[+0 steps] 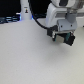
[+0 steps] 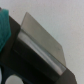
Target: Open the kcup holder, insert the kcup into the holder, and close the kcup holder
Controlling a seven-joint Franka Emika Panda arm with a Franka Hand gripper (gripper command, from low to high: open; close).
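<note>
In the exterior view my gripper hangs low over the table at the right, right on top of a small dark object. That black object appears to be the kcup holder, mostly hidden by my fingers. A teal-green patch, part of the fingers, shows against the black part. The wrist view is blurred: a black body carries a tilted grey flat panel, and a teal-green shape fills the edge. Whether the fingers are clamped on anything is unclear.
The pale table top stretches across the exterior view's left and front. Dark equipment and a white post stand along the back edge. The white arm comes down from the upper right.
</note>
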